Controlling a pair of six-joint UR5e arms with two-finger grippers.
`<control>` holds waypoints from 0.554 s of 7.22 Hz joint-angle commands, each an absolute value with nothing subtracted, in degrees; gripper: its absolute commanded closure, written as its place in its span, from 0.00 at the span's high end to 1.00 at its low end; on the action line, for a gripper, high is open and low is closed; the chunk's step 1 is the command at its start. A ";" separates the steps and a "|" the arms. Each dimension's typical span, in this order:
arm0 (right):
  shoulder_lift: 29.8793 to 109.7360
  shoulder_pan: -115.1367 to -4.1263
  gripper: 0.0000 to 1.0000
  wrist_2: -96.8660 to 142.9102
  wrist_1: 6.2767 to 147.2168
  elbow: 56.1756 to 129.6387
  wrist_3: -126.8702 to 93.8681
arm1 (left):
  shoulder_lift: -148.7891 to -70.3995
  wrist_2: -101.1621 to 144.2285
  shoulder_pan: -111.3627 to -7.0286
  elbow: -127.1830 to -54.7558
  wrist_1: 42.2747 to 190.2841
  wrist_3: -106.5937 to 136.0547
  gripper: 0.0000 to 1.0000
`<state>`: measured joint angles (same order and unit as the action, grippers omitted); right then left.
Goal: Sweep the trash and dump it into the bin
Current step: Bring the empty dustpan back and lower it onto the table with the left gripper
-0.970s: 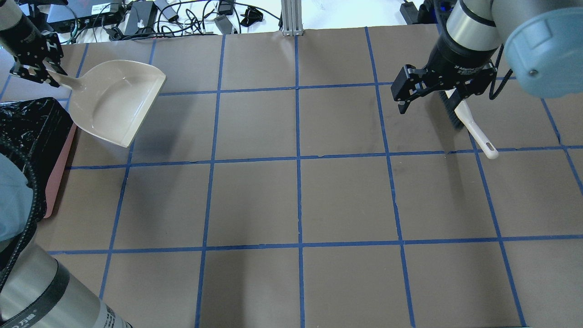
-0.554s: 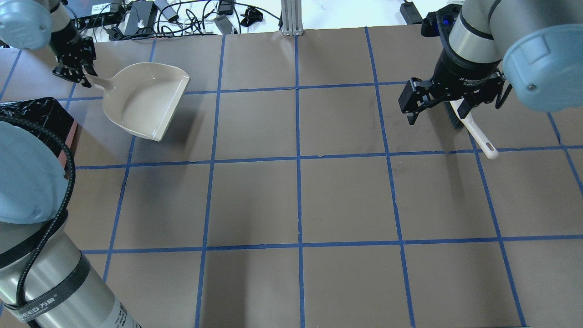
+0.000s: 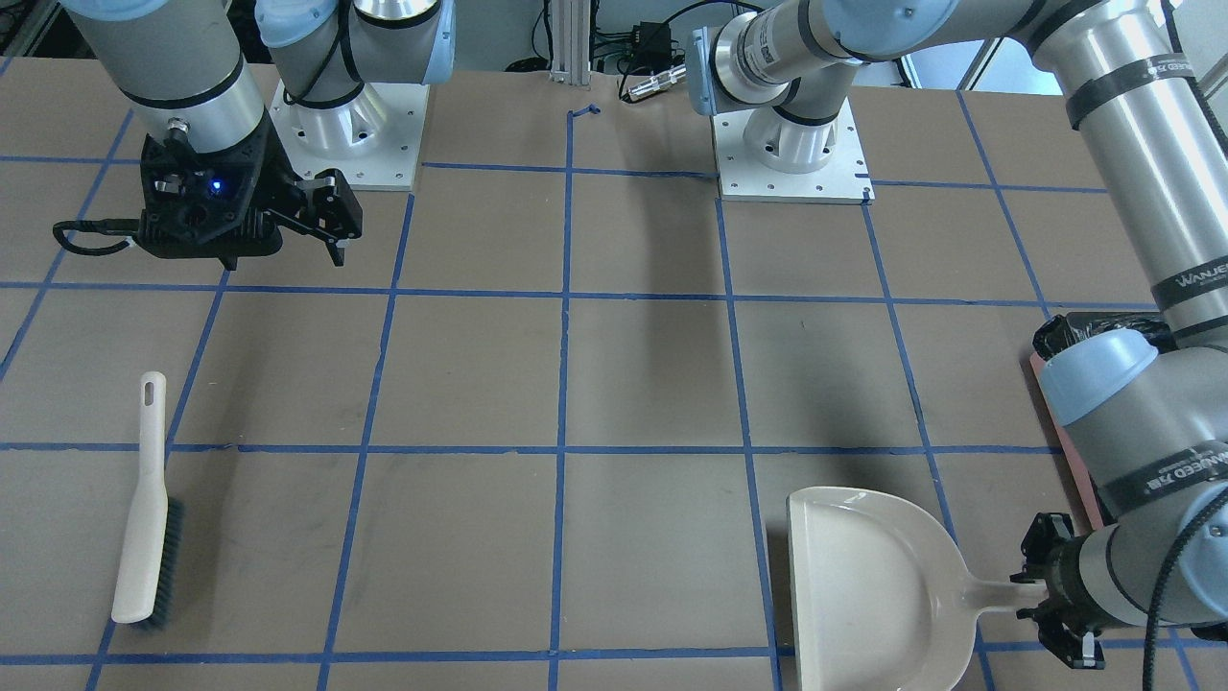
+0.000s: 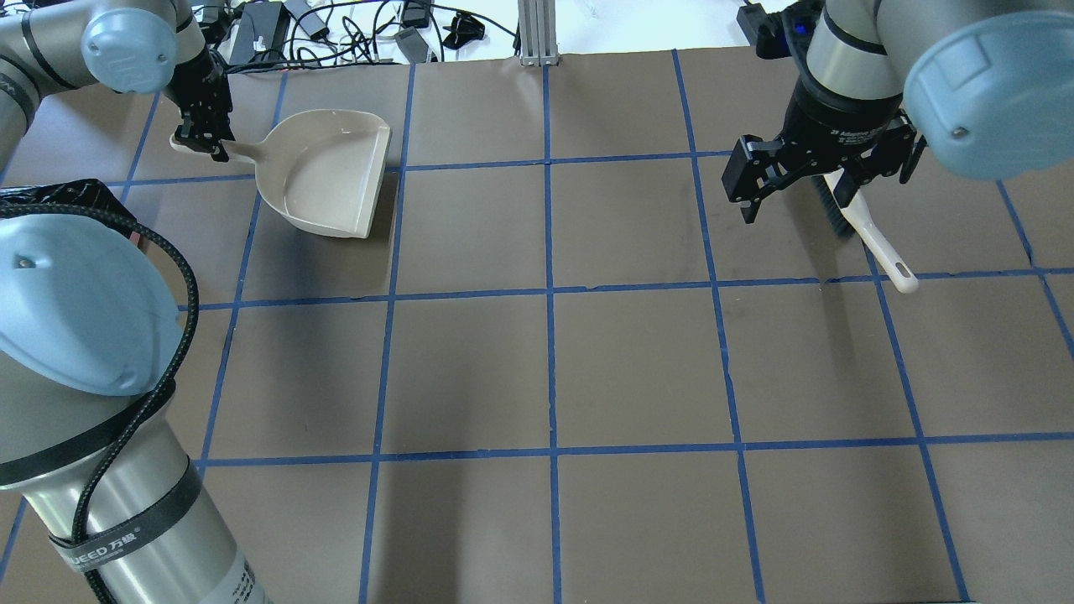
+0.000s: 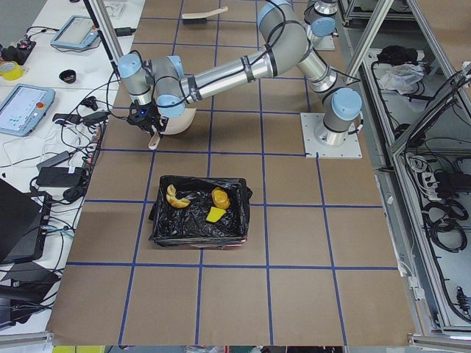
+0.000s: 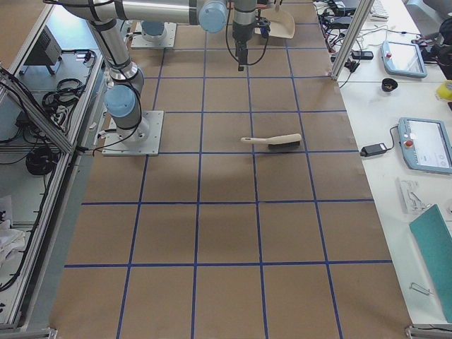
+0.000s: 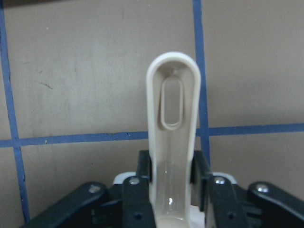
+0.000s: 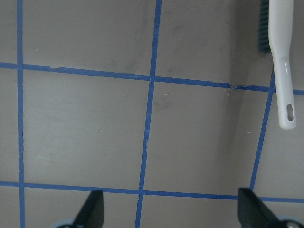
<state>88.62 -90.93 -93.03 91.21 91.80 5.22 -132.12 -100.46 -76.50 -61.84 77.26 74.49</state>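
Observation:
The trash lies inside the bin [image 5: 199,237], a pink box lined with a black bag: an amber lump [image 5: 220,197], a yellow wedge [image 5: 214,215] and a cream crescent [image 5: 175,198]. My left gripper [image 4: 201,138] is shut on the handle of the beige dustpan [image 4: 327,172], which holds nothing and sits at the far left, beyond the bin [image 4: 63,197]. In the left wrist view the handle [image 7: 173,118] runs between the fingers. My right gripper [image 4: 801,193] hangs open over the far right, holding nothing. The brush [image 4: 868,231] lies flat on the table beside it.
Brown paper with blue tape grid lines [image 4: 550,289] covers the table. Cables and power bricks [image 4: 336,29] crowd the far edge, and a metal post [image 4: 537,29] stands there. My left arm's elbow [image 4: 80,302] overhangs the bin in the overhead view.
My left gripper has carried the dustpan to the right, away from the bin, turning its mouth rightward. My right gripper stays open near the brush, shifted slightly.

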 commanded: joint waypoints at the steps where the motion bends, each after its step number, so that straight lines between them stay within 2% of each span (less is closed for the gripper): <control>1: 87.98 -91.14 1.00 -92.20 91.06 90.62 4.57 | -131.84 -100.37 -78.04 -62.22 77.26 81.02 0.00; 3: 87.89 -91.14 1.00 -91.94 91.58 90.62 3.69 | -129.21 -100.55 -80.06 -67.12 76.65 81.47 0.00; 4: 87.72 -91.14 1.00 -92.02 92.19 90.62 3.69 | -128.68 -100.81 -80.16 -70.89 71.51 81.39 0.00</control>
<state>87.88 -91.14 -92.06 91.54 90.65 3.89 -129.71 -100.59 -79.61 -66.71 75.63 81.23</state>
